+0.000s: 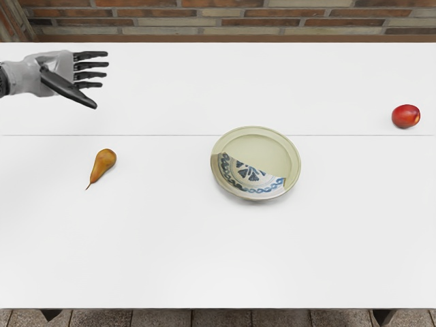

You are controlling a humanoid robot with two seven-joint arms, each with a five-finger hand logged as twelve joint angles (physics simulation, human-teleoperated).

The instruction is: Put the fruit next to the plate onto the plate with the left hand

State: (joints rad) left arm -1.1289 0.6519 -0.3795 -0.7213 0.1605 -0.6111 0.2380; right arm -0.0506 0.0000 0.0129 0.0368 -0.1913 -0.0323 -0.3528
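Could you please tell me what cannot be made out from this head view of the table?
The left arm, head view: cut off past the wrist by the left edge; only the left hand with spread fingers shows.
The right arm: out of view.
Kind of the red fruit: too small, head view.
Underside of the pear: hidden by the pear itself.
Legs of the table: cut off by the bottom edge.

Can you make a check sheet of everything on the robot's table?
Surface: white table, thin line across it.
Job's things: plate in the middle, nothing on it; pear to its left, red fruit far right, both apart from it.
Clutter: nothing seen.
Hands: left hand open at back left, holding nothing; right not in view.
Cables: nothing seen.
Surroundings: brick wall behind, paved floor in front.
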